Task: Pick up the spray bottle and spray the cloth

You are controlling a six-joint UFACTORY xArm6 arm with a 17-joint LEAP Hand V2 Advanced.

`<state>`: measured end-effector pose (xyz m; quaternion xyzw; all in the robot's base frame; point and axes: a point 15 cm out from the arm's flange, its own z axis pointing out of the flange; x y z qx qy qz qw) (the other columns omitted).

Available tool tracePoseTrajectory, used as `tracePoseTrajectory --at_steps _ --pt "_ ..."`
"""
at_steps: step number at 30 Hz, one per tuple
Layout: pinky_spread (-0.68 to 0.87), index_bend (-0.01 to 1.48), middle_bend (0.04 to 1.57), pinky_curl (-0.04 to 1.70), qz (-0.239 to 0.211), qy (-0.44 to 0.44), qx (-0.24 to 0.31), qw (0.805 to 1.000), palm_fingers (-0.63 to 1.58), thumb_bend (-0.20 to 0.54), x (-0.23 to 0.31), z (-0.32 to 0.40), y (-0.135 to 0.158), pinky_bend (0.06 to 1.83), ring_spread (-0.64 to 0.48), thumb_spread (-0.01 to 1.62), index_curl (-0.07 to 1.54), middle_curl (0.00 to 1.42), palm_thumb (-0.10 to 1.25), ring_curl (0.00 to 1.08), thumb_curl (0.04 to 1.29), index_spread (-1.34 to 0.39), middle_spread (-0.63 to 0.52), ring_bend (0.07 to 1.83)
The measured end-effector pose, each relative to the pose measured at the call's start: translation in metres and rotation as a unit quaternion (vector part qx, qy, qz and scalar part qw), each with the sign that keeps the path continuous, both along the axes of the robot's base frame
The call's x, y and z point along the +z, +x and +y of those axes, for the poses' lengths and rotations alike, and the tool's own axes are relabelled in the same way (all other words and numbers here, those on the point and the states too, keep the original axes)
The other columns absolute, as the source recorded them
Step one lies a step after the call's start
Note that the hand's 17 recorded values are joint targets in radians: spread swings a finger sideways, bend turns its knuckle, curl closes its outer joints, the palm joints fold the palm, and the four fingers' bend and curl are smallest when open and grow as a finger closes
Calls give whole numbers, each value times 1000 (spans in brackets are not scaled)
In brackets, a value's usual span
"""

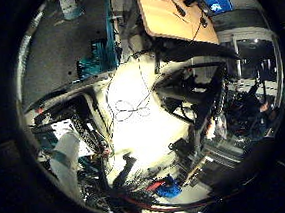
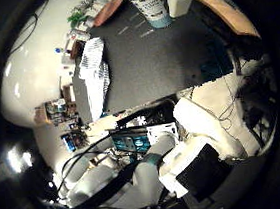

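We are seeing the striped cloth [image 2: 95,74] lying at the dark table's [image 2: 155,62] edge, the spray bottle [image 2: 148,3] standing at its far end, well apart from our hand [image 2: 193,129]; whether the fingers are released or clenched, we cannot tell.

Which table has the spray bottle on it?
The dark grey table, which also carries the white cloth; the spray bottle stands there, not on the wooden table.

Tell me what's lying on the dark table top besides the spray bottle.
On the dark table, the spray bottle stands at the far edge and a white checked cloth lies along another edge. The bare surface between holds nothing. Equipment and cables lie beyond the near edge.
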<state>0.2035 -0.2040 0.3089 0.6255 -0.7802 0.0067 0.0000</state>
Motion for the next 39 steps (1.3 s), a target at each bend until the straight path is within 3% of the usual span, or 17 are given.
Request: tracePoseTrajectory --at_steps 18,29,34,39 --pt "386 365 185 321 -8 11 -8 1000 155 -12 -3 0 0 201 188 1261 401 306 846 131 309 -369 53 172" --pt "375 301 181 324 -69 31 -26 997 181 -12 -4 -13 19 207 177 1250 392 296 853 157 324 -353 49 182" --pt "379 186 177 332 -97 55 -33 993 160 -18 -6 -14 25 235 173 1245 369 293 819 182 327 -337 71 195" --pt "380 164 186 336 -149 97 -57 982 132 -19 -7 -19 33 270 186 1235 339 295 761 208 326 -299 92 201"
